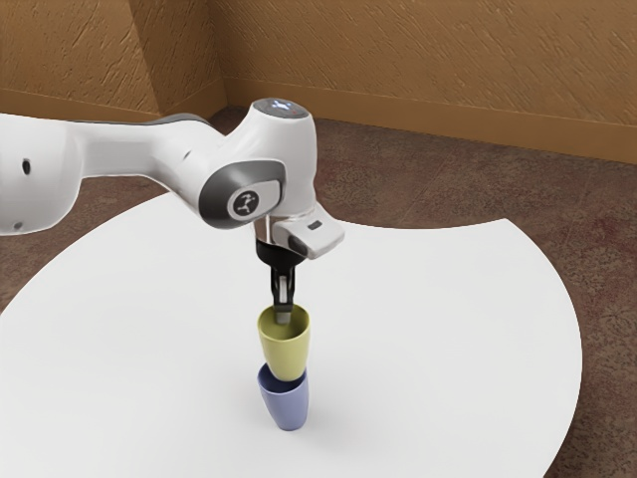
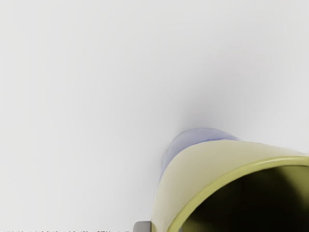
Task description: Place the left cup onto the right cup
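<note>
A yellow-green cup [image 1: 286, 349] stands upright with its base set into a blue cup [image 1: 286, 403] on the white round table [image 1: 448, 319]. My gripper [image 1: 284, 311] comes straight down onto the yellow cup's far rim and is shut on the rim wall, one finger inside the cup and one outside. In the wrist view the yellow cup [image 2: 207, 174] is right under my hand, with the blue cup [image 2: 193, 137] peeking out from below it. A grey fingertip pad [image 2: 143, 226] sits against the cup's outer wall.
The white table spreads wide around the two stacked cups, with its curved edge [image 1: 572, 329] at the exterior view's right. Brown carpet [image 1: 478, 179] and tan walls lie beyond it.
</note>
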`<state>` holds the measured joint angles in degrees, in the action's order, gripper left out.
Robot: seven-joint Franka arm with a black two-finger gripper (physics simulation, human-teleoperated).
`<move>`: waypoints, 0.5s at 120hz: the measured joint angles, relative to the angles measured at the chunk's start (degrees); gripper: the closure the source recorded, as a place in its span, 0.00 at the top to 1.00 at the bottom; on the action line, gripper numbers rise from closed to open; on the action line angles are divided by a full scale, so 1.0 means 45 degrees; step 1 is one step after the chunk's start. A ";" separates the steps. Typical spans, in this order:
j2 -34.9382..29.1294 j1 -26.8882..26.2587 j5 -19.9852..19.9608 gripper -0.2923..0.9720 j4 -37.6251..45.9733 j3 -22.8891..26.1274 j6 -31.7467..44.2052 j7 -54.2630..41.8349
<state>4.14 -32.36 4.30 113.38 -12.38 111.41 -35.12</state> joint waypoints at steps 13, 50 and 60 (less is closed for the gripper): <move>0.0036 0.0008 0.0009 0.15 0.0005 -0.0005 -0.0041 0.0036; 0.0066 -0.0025 -0.0047 0.15 0.0007 0.0003 -0.0201 0.0167; 0.0024 -0.0028 -0.0068 0.15 0.0015 0.0010 -0.0305 0.0217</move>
<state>4.25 -32.49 4.00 113.44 -12.34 110.03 -34.15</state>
